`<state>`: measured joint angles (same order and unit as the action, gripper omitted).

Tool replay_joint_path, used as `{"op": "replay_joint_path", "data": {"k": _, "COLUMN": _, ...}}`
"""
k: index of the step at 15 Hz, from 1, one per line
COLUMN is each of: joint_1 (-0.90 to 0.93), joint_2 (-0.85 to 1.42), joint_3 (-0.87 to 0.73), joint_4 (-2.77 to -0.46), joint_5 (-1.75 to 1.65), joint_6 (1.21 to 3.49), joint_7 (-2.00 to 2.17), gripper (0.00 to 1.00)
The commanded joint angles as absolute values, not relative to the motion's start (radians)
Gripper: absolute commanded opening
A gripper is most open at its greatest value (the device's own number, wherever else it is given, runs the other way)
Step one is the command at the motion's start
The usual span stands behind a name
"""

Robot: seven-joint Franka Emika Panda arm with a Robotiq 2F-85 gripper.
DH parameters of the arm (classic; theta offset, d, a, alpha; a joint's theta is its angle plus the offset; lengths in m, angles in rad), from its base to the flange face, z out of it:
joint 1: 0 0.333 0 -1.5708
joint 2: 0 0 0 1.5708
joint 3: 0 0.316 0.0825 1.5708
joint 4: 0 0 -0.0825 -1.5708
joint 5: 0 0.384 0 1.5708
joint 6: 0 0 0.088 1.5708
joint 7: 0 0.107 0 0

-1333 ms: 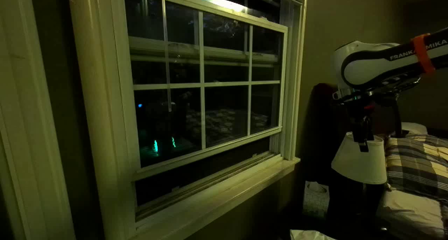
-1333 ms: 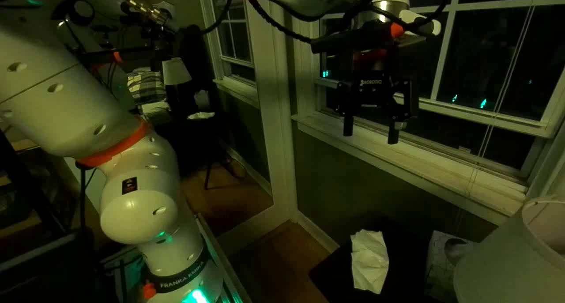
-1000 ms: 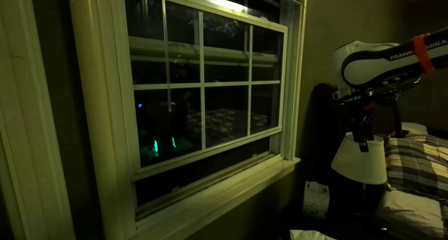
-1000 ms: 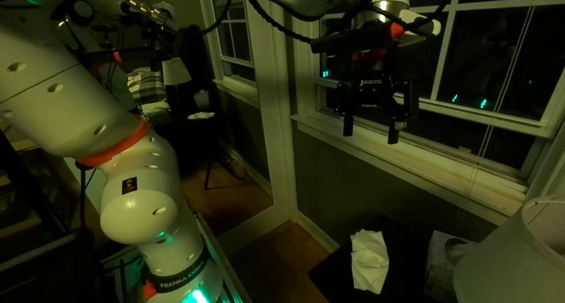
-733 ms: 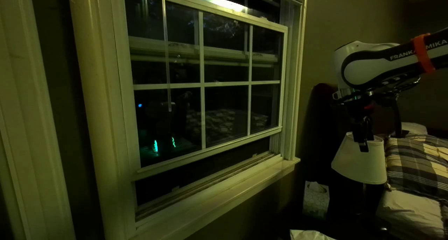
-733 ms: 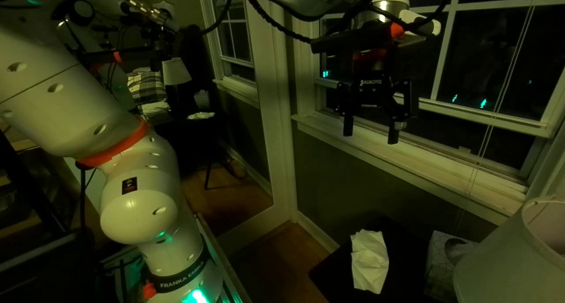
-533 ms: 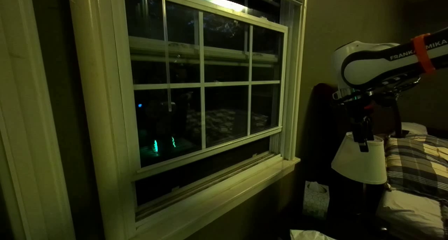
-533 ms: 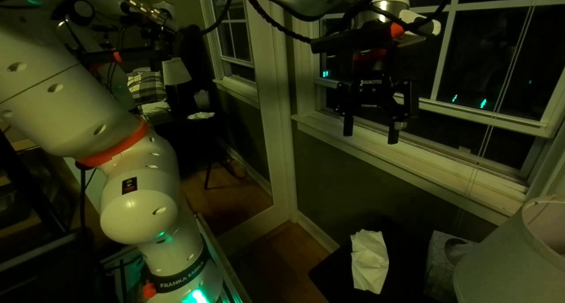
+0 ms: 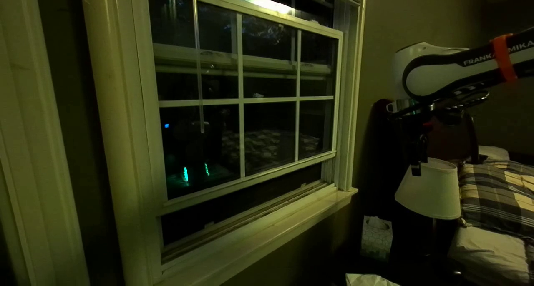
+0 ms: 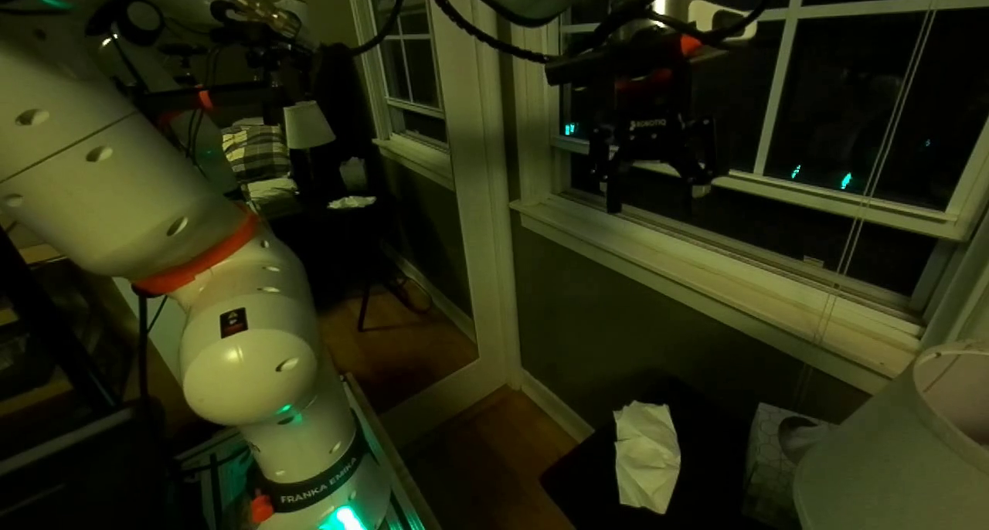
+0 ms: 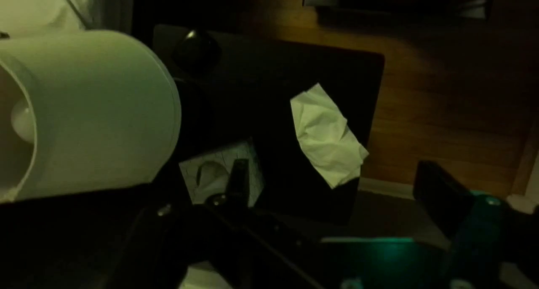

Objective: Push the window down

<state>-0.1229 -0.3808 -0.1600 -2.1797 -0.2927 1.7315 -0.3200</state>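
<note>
The window (image 9: 240, 111) is a white-framed sash with six dark panes. Its bottom rail (image 9: 250, 181) stands above the sill, leaving a dark open gap. In an exterior view its lower part (image 10: 858, 205) shows behind and right of my gripper (image 10: 651, 202). My gripper is open and empty, pointing down, apart from the window on the room side. In another exterior view the gripper (image 9: 417, 169) hangs right of the window, in front of the lamp shade. In the wrist view the two dark fingers are wide apart (image 11: 334, 171); the window is not recognisable there.
The white sill (image 9: 267, 240) juts out under the window. A blind wand (image 9: 200, 69) and cords (image 10: 888, 144) hang before the glass. A lamp shade (image 10: 919, 437), tissue box (image 10: 780, 460) and crumpled tissue (image 10: 647, 456) are on a dark table. A mirror (image 10: 417, 205) stands left.
The arm was still until half a second ago. Since then the gripper has moved up slightly and toward the window, staying open. The window has not moved.
</note>
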Motion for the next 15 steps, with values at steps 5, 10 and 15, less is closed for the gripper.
{"op": "replay_joint_path", "data": {"k": 5, "joint_1": 0.016, "joint_2": -0.45, "joint_3": -0.088, "joint_4": -1.936, "joint_5": -0.109, "joint_6": 1.747, "joint_7": -0.355, "gripper": 1.0}}
{"op": "replay_joint_path", "data": {"k": 10, "joint_1": 0.055, "joint_2": -0.436, "joint_3": -0.076, "joint_4": -1.767, "joint_5": -0.137, "joint_6": 1.895, "joint_7": -0.43, "gripper": 1.0}}
{"op": "replay_joint_path", "data": {"k": 15, "joint_1": 0.105, "joint_2": -0.411, "joint_3": -0.117, "joint_4": -1.744, "joint_5": -0.03, "joint_6": 2.204, "joint_7": -0.523, "gripper": 1.0}}
